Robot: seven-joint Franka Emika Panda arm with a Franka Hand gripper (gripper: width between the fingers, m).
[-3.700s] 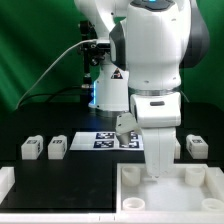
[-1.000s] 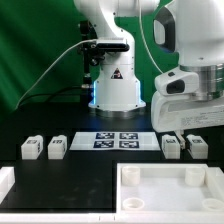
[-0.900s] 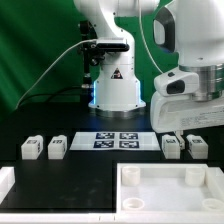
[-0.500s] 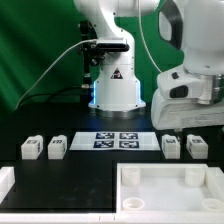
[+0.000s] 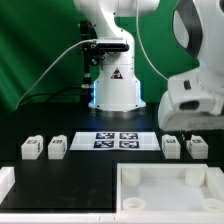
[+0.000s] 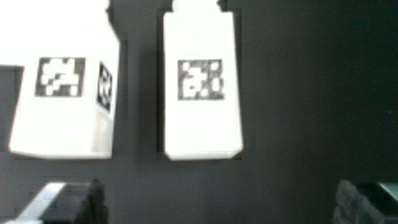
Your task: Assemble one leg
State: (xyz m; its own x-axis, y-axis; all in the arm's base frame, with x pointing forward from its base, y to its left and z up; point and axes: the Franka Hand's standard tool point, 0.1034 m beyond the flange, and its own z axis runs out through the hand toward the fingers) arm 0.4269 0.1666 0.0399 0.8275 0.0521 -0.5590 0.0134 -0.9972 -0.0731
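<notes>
Four small white legs lie on the black table in the exterior view: two at the left (image 5: 30, 148) (image 5: 57, 147) and two at the right (image 5: 171, 146) (image 5: 196, 146). The arm's white body (image 5: 196, 98) hangs over the right pair, and a dark fingertip shows between the two legs. In the wrist view, two legs with black marker tags lie side by side (image 6: 63, 95) (image 6: 199, 85) on the dark table. My gripper (image 6: 221, 204) is open and empty. Its dark fingertips (image 6: 71, 200) stand wide apart, short of the legs and touching neither.
The marker board (image 5: 118, 140) lies at the table's middle in front of the robot base. The large white tray-like base (image 5: 128, 178) with raised walls fills the front right. Another white part (image 5: 5, 180) sits at the front left corner.
The arm has left the tray at the front, risen and swung to the exterior view's right. It now hangs over the right pair of legs. The legs have not moved.
</notes>
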